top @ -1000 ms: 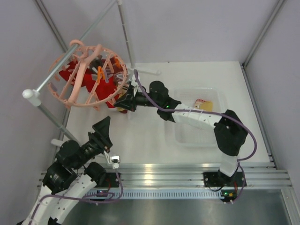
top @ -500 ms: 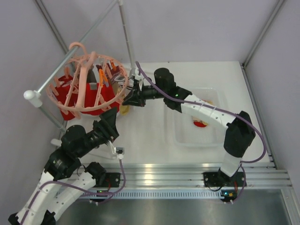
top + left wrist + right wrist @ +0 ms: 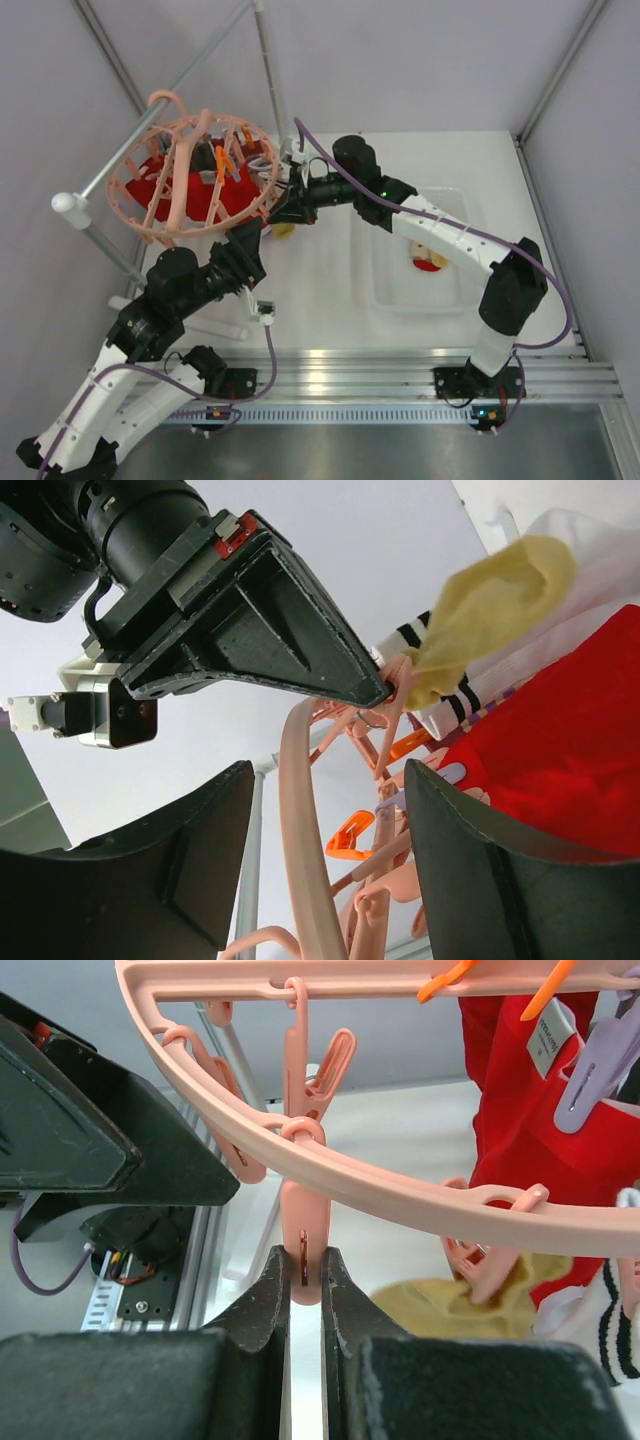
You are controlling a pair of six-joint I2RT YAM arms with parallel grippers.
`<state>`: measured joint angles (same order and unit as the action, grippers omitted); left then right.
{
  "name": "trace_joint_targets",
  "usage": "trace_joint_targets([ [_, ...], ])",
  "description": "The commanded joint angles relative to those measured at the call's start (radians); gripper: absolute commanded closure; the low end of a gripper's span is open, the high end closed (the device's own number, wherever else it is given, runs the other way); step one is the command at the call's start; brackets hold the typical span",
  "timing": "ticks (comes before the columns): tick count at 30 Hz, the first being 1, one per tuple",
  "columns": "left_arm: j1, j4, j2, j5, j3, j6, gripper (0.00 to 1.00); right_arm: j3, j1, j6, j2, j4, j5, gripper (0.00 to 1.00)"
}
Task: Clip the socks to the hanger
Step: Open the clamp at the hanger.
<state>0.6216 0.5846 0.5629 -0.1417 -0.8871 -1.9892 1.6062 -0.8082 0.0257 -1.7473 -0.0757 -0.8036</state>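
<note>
Left claw: fingers spread wide and empty. In its wrist view the hanger's ring runs up between them, and contact is unclear.
Rail: grey metal, carrying the hanger's top hook at the left rear.
Hanger: round peach-pink cage, hanging tilted over the left rear corner of the counter.
Socks on the hanger: red socks hang inside the cage. A mustard sock and a white black-striped sock hang at the ring's right side.
Right claw: fingers pressed together on a peach clip dangling under the ring. No sock shows in that clip.
Bin: clear, on the right of the counter, with a red-and-beige sock lying inside.
Step in hand: probably readying an empty clip while the hanger is steadied. Neither claw holds a sock.
Doing it well: the hanger hangs free, so it will likely swing under any push. The left claw should close on the ring first. The right claw's squeeze should stay square across the clip, so it does not twist out. A sock then has to come from the bin, cuff first, and go deep into the clip's mouth.
</note>
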Motion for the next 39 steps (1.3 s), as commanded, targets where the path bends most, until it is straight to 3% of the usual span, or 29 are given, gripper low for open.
trace_joint_targets([
  [1, 0.003, -0.100, 0.015, -0.021, -0.036, -0.167, 0.34, 0.043, 0.014, 0.006, 0.057, -0.075, -0.043, 1.00],
  [4, 0.001, -0.112, 0.040, 0.004, -0.038, -0.201, 0.38, 0.055, 0.015, 0.003, 0.057, -0.096, -0.060, 1.00],
  [17, 0.001, -0.150, 0.101, 0.088, -0.032, -0.287, 0.38, 0.097, 0.017, 0.008, 0.060, -0.168, -0.091, 1.00],
  [39, 0.003, -0.298, 0.155, 0.195, 0.051, -0.415, 0.42, 0.218, -0.023, 0.145, -0.006, -0.392, 0.014, 1.00],
])
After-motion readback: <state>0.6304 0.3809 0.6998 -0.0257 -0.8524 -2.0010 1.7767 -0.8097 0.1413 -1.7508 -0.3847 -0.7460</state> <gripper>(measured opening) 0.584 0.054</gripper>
